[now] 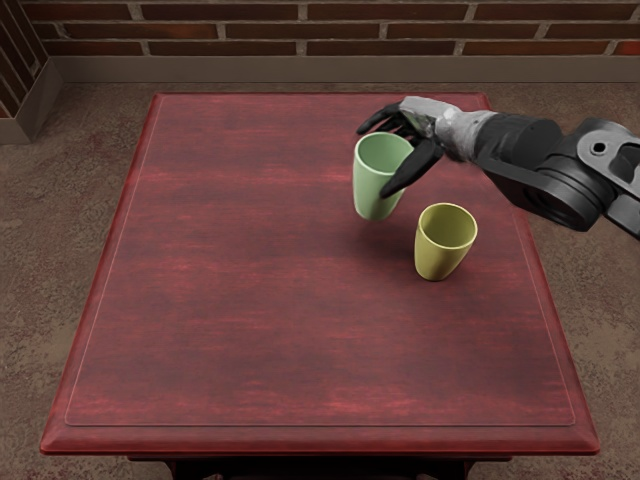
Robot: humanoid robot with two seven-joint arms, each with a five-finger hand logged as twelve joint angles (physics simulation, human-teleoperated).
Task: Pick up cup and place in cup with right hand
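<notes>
Yellow cup (438,255) taken as landmark. It is seen upright on the reddish bench (250,260), toward the bench's right side, mouth up, sides narrowing to the base; part of its inner wall is shown.

Green cup (373,190) noted to the left of the yellow cup and farther back, the two apart. Mouth faces up, body roughly upright, same tapering shape. It appears to be held just above the bench; a soft darker patch is seen on the wood between its base and the yellow cup's left side. Exact clearance cannot be told.

Right hand (428,122) found beyond the yellow cup, a little to its left, clamped on the green cup. The dark thumb (413,168) is laid across the cup's near right side; the fingers (376,120) are reached around behind the rim, their contact points partly hidden by the cup. The cup is thus kept between thumb and fingers, none of it over the yellow cup's mouth.

Right arm (545,165), grey and black, is brought in from the right edge, behind and to the right of the yellow cup. Well behind the yellow cup, past the bench, a brick wall (260,31) is seen above mottled brown floor (60,200).
</notes>
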